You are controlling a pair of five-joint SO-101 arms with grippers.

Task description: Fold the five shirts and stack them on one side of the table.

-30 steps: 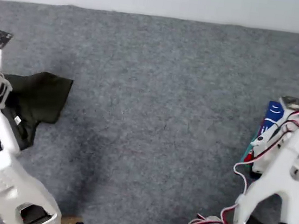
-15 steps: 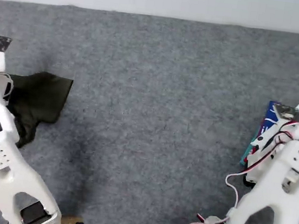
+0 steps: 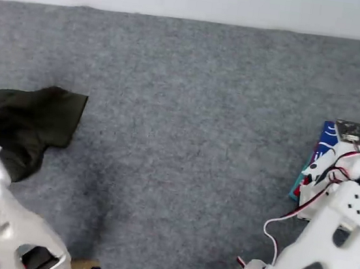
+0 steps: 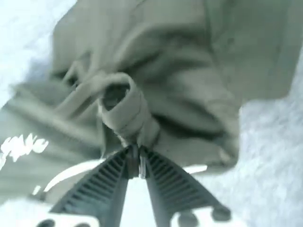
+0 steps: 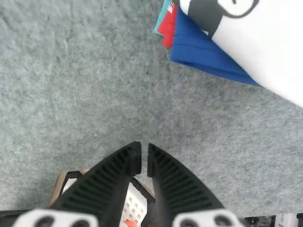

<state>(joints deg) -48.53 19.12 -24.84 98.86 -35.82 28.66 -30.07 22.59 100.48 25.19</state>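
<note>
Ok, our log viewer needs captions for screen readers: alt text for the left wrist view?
The left gripper is shut on a bunched fold of a crumpled dark shirt, with grey table beside it.

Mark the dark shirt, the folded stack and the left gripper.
dark green shirt [image 3: 44, 118], high view, middle of the crumpled cloth.
folded stack [image 5: 208, 54], right wrist view, on its blue layer.
left gripper [image 4: 138, 158], left wrist view, between the fingertips pinching the shirt.
</note>
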